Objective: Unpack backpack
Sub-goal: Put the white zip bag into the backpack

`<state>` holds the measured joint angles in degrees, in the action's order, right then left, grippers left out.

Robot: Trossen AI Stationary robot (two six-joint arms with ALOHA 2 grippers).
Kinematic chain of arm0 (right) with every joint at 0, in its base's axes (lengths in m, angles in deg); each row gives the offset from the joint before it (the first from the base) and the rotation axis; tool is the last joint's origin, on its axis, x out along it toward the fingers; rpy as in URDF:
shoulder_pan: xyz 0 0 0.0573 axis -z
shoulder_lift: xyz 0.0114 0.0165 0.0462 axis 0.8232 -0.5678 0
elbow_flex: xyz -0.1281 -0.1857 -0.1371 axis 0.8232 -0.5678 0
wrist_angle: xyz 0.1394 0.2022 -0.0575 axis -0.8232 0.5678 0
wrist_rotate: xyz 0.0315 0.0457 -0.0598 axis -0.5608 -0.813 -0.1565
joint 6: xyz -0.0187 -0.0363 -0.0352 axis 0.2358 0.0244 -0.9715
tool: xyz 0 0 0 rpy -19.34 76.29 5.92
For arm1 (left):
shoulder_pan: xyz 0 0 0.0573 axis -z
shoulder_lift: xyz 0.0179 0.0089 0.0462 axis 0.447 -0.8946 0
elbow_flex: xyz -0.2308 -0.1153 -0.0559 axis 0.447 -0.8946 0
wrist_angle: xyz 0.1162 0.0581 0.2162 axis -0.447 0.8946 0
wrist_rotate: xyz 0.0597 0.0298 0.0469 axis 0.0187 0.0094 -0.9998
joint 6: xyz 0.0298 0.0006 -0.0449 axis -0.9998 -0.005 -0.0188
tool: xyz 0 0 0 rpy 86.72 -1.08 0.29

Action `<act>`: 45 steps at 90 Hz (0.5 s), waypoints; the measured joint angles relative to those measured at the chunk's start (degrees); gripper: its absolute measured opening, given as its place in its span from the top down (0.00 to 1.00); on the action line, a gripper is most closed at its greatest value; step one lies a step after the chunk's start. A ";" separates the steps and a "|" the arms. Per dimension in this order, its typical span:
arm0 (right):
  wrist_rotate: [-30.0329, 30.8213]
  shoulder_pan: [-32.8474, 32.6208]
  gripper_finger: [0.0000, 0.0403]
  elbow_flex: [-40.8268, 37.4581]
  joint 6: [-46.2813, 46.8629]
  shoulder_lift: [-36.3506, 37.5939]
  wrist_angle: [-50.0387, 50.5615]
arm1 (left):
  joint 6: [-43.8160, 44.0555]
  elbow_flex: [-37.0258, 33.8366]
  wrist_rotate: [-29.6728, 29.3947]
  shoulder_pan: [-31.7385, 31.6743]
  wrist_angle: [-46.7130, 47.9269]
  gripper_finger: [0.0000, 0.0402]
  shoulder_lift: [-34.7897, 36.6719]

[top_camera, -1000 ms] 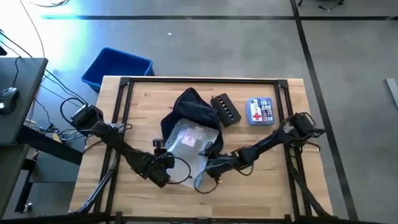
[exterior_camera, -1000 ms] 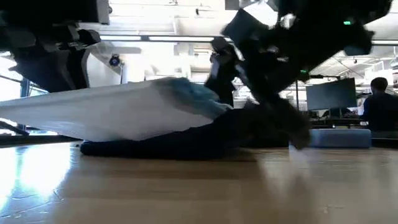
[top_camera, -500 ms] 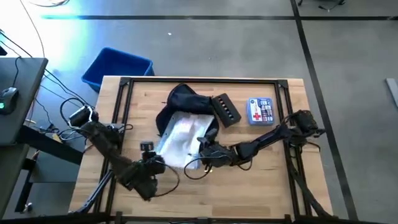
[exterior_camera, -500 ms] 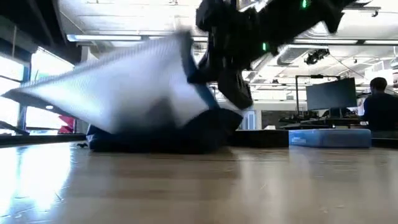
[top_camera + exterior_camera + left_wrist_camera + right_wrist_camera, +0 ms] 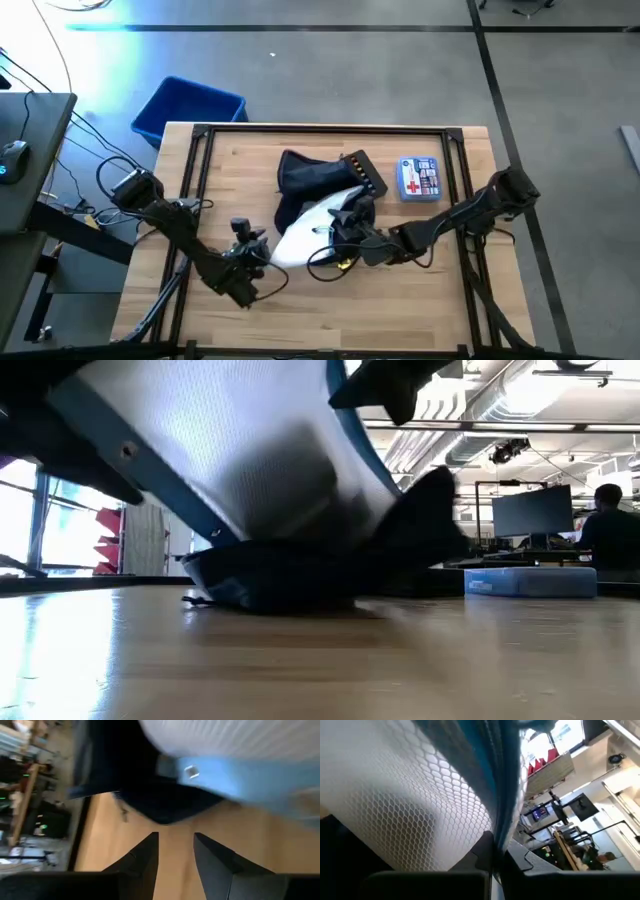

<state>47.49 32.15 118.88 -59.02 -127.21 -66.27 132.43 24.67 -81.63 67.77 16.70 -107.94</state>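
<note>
The dark navy backpack [image 5: 310, 172] lies on the table's middle, toward the far edge. A white mesh pouch [image 5: 305, 232] with blue trim stands tipped up steeply over it [image 5: 230, 450]. My right gripper [image 5: 338, 228] is shut on the pouch's blue edge. Just off the pouch's near left corner, my left gripper [image 5: 252, 252] is open, and only bare table shows between its fingers [image 5: 176, 845]. In the low view the backpack [image 5: 300, 575] rests flat on the table. My right gripper pinches the pouch's blue trimmed edge [image 5: 505, 810] between its two fingers [image 5: 485, 847]. It reaches in from the table's right side. The pouch is raised and tilted, and its lower end [image 5: 290, 545] stays down at the backpack; whether in it or on it, I cannot tell.
A black box [image 5: 362, 175] lies against the backpack's right side, and a first-aid kit [image 5: 418, 180] sits farther right. A bright blue bin [image 5: 188, 108] stands on the floor beyond the table's far left corner. Bare wood spreads along the near edge.
My right gripper has moved from near the front edge toward the far edge and up, taking the pouch along. The pouch has tipped from almost flat to steep, its lower end staying at the backpack. My left gripper has drawn back toward the table's left.
</note>
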 joint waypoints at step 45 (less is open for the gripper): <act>2.13 -3.63 1.00 0.00 10.33 5.38 10.92 | -38.76 -3.60 12.72 -10.32 -30.15 0.74 0.00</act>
<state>49.62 28.52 118.88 -48.70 -121.83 -55.35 93.68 21.06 -68.91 57.45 -13.45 -107.94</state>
